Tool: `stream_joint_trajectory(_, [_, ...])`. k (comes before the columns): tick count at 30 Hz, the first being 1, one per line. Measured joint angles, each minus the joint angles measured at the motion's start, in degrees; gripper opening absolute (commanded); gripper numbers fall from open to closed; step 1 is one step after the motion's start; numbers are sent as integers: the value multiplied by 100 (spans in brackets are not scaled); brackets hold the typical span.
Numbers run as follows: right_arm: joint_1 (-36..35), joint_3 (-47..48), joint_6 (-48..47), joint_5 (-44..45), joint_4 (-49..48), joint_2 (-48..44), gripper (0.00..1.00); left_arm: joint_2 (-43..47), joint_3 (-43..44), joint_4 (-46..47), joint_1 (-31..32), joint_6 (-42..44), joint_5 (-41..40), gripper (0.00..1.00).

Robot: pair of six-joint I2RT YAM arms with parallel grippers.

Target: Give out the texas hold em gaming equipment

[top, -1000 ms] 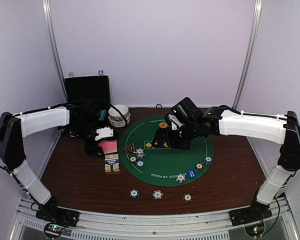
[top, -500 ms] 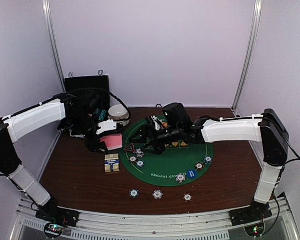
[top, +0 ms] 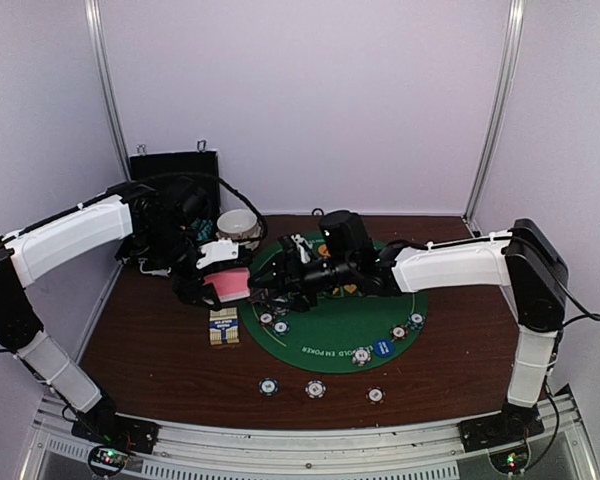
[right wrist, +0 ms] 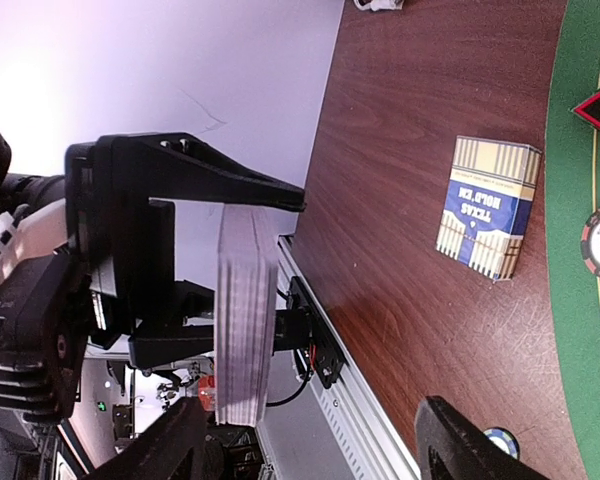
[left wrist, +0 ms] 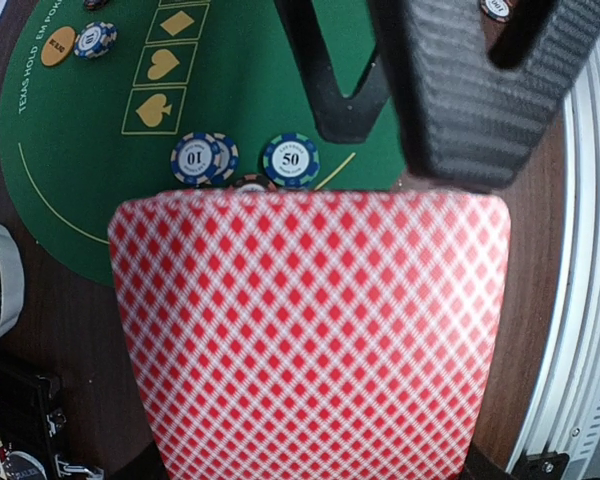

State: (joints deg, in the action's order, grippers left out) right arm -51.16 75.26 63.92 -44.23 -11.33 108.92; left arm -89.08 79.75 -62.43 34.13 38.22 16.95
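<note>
Partway, by judgement. Table (top: 460, 350) with green mat (top: 350, 325) at centre; no cards dealt anywhere visible. Left gripper (top: 218, 283) with jaws clamped on whole pink-backed deck (left wrist: 310, 330), above table just off mat's left edge. Right gripper (right wrist: 315, 425) close by, jaws wide, holding nothing. Three poker chips (top: 315, 389) along near table edge, further chips (left wrist: 290, 160) on mat. Deck's lower end cut off; anything under arms hidden.

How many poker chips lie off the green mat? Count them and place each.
3, in a row on the table in front of the mat: left chip, middle chip, right chip. Others may be hidden.
</note>
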Motion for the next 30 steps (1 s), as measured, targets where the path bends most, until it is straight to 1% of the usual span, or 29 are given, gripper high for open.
stream_joint_trajectory(10, [-57, 26, 181, -96, -225, 83, 68, 0, 28, -63, 87, -20, -4, 0])
stream_joint_trajectory(21, [-57, -35, 249, -101, -291, 83, 69, 0, 26, -63, 149, -20, -57, 0])
stream_joint_trajectory(26, [-59, -42, 424, -149, -610, 96, 70, 0, 26, -63, 195, -20, -92, 0])
stream_joint_trajectory(30, [-61, -39, 535, -212, -796, 155, 68, -2, 26, -63, 199, -20, -116, 0])
